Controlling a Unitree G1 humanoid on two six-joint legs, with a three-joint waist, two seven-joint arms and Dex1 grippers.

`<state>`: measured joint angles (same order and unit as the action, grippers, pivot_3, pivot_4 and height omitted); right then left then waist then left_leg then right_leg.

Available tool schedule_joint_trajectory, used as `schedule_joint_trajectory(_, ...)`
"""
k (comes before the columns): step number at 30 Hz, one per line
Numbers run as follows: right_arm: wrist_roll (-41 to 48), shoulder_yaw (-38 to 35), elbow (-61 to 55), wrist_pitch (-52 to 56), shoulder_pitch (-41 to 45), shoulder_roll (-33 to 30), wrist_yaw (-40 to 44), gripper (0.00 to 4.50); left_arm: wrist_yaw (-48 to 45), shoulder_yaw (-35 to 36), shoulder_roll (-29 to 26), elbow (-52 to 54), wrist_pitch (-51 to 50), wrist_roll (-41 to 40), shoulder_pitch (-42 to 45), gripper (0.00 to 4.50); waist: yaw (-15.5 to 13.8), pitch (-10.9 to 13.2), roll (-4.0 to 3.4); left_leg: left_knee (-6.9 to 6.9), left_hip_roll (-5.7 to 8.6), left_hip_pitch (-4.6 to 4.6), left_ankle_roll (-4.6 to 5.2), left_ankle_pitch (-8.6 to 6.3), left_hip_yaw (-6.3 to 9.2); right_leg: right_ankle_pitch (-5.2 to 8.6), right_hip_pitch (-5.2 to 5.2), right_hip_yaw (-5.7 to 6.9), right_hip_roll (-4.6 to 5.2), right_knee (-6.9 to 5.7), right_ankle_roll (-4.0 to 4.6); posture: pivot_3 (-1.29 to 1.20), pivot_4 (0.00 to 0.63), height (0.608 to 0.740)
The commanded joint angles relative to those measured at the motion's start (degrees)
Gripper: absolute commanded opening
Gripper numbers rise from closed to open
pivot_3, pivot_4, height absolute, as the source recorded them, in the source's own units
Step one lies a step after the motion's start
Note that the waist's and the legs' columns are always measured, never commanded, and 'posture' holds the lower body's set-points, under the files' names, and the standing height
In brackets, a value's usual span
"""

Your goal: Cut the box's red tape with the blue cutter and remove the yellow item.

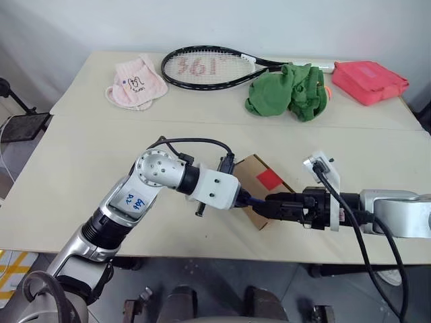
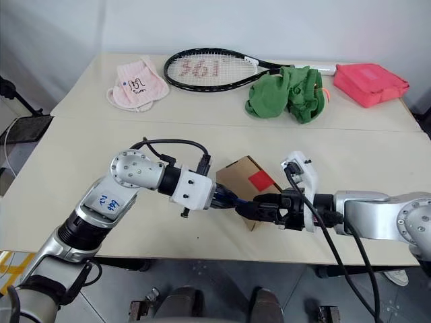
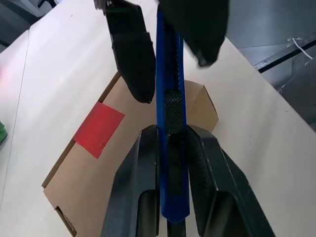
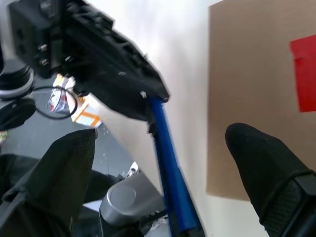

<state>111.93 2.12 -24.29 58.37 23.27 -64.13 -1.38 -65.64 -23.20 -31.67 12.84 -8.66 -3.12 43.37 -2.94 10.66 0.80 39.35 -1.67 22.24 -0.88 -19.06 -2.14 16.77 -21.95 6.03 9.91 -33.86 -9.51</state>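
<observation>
The left gripper (image 3: 170, 148) is clamped on the blue cutter (image 3: 170, 94) — above the box (image 1: 259, 178). The right gripper (image 4: 163, 163) stands wide apart, its fingers (image 4: 261, 163) either side of the cutter's free end.

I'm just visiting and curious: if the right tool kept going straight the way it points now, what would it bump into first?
Most likely the blue cutter, which the left tool holds: it already lies between the right tool's open fingers. Beyond it comes the left tool itself; depth is hard to judge.

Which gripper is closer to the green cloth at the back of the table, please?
The right gripper. It sits nearly in line below the green cloth, by the box; the left gripper, holding the blue cutter, lies further to the left.
</observation>
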Motion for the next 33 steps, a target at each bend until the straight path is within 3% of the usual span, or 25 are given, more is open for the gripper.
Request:
schedule_joint_trajectory(1, 1.07, 0.30, -0.55, 0.07, 1.18, 1.61, -1.64, 4.43, 0.42, 0.34, 0.61, 2.60, 0.21, 0.27, 0.96, 0.47, -0.02, 0.00, 0.00, 0.00, 0.00, 0.00, 0.00, 0.00, 0.00, 0.00, 0.00, 0.00, 0.00, 0.00, 0.00, 0.00, 0.150, 0.740)
schedule_joint_trajectory(9, 1.07, 1.30, 0.08, 1.03, 2.38, 3.69, -3.61, 4.43, 0.15, 0.09, 0.94, 2.37, 0.23, 0.89, 1.29, 0.47, -0.02, 0.00, 0.00, 0.01, 0.00, 0.01, 0.00, 0.00, 0.00, 0.00, 0.00, 0.00, 0.00, 0.00, 0.00, 0.00, 0.150, 0.740)
schedule_joint_trajectory(10, 1.07, 1.42, 0.03, 0.99, 2.41, 3.91, -3.76, 4.26, 0.11, 0.08, 0.95, 2.34, 0.25, 0.94, 1.30, 0.47, -0.01, 0.00, 0.00, 0.01, 0.00, 0.01, 0.00, 0.00, 0.00, 0.00, 0.00, 0.00, 0.00, 0.00, 0.00, 0.00, 0.150, 0.740)
schedule_joint_trajectory(13, 1.07, 1.51, 0.20, 0.96, 2.66, 4.49, -4.27, 3.51, 0.05, 0.04, 1.03, 2.30, 0.20, 1.10, 1.38, 0.47, 0.00, 0.00, 0.00, 0.01, 0.00, 0.01, 0.00, 0.00, 0.00, 0.00, -0.01, 0.00, 0.00, -0.01, 0.00, 0.00, 0.150, 0.740)
schedule_joint_trajectory(23, 1.07, 1.73, 0.09, 1.26, 2.59, 5.08, -4.13, 0.11, -0.08, 0.09, 0.94, 2.00, 0.66, 1.87, 1.35, 0.47, 0.00, 0.00, 0.00, 0.02, 0.00, 0.02, 0.00, 0.00, 0.00, -0.01, -0.01, 0.00, -0.01, -0.02, 0.00, 0.00, 0.150, 0.740)
schedule_joint_trajectory(33, 1.07, 2.00, 0.56, 2.20, 2.34, 5.11, -3.15, 0.11, 0.18, 0.44, 1.11, 1.57, 1.23, 2.28, 1.31, 0.47, 0.00, 0.00, 0.00, 0.02, 0.00, 0.02, 0.00, 0.00, 0.00, -0.01, -0.01, 0.00, -0.01, -0.01, 0.00, 0.00, 0.150, 0.740)
